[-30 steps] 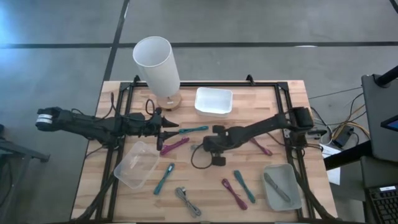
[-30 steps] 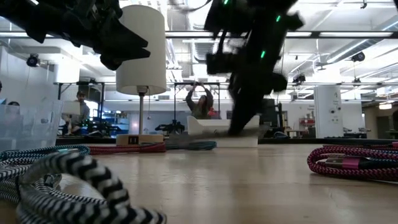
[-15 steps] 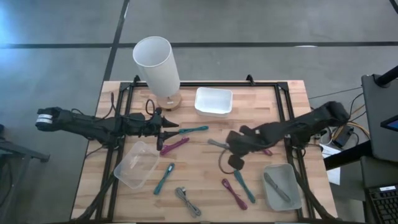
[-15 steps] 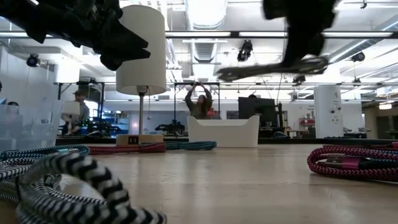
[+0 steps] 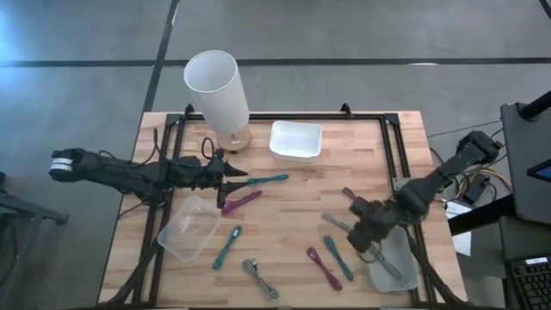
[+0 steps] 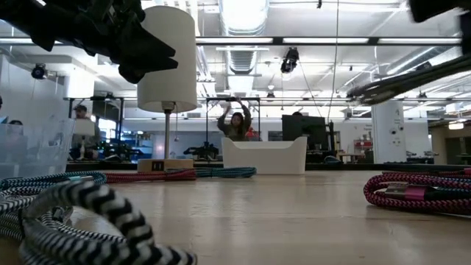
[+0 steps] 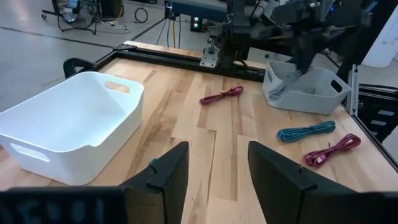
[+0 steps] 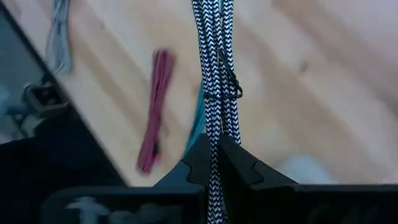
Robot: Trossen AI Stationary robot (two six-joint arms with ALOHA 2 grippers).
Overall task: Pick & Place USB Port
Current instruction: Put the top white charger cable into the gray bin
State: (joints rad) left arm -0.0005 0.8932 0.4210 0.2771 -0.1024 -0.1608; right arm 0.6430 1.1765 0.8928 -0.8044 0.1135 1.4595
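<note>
My right gripper (image 5: 362, 229) is shut on a bundled black-and-white braided cable (image 8: 217, 56) and hangs above the table's near right part, beside the grey bin (image 5: 403, 245). The cable sticks out from the gripper toward the table's left (image 5: 336, 222) and also shows high up in the low view (image 6: 397, 85). My left gripper (image 5: 234, 182) is open and empty above the table's left middle, near a teal cable (image 5: 269, 180) and a magenta cable (image 5: 243, 201). My right gripper pinches the cable bundle (image 8: 215, 140) between its two fingers, several strands side by side. The bundle runs along the fingers and reaches out past their tips, bound by a dark tie (image 8: 229, 87). It is lifted clear of the table.
A white lamp (image 5: 215, 86) and a white bin (image 5: 295, 139) stand at the far side. A clear container (image 5: 189, 228) lies near left. Several coiled cables lie about: teal (image 5: 228, 245), grey (image 5: 258, 277), magenta (image 5: 325, 267), teal (image 5: 337, 257), magenta (image 5: 357, 200). The grey bin holds one cable (image 5: 383, 258).
My right gripper has gone from the table's middle toward the right and near edges, toward the grey bin, staying shut on the black-and-white cable. The cable, whose loop lay on the table then, is now lifted clear and sticks out from the gripper.
</note>
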